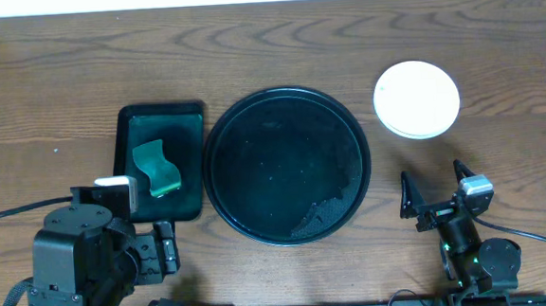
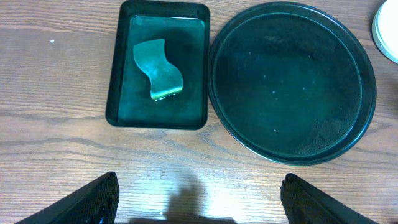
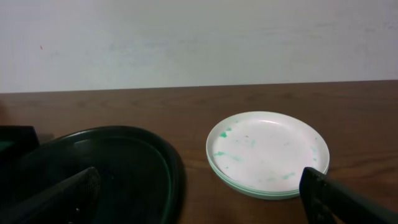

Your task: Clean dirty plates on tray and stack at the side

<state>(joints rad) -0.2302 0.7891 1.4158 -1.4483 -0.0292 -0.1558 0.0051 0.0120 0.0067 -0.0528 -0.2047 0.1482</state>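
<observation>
The white plates [image 1: 416,99] sit in one stack on the table, right of the large round black tray [image 1: 286,164]. In the right wrist view the top plate [image 3: 267,151] carries faint green smears. The tray holds no plates; it also shows in the left wrist view [image 2: 292,81] and the right wrist view [image 3: 93,168]. My left gripper [image 2: 199,202] is open and empty above bare table, in front of the sponge tray. My right gripper [image 3: 199,199] is open and empty, low near the front edge [image 1: 437,192], facing the plate stack.
A smaller rectangular black tray [image 1: 193,163] with a green sponge [image 1: 154,167] lies left of the round tray; it shows in the left wrist view [image 2: 118,93] with the sponge [image 2: 158,68]. A pale wall stands behind the table.
</observation>
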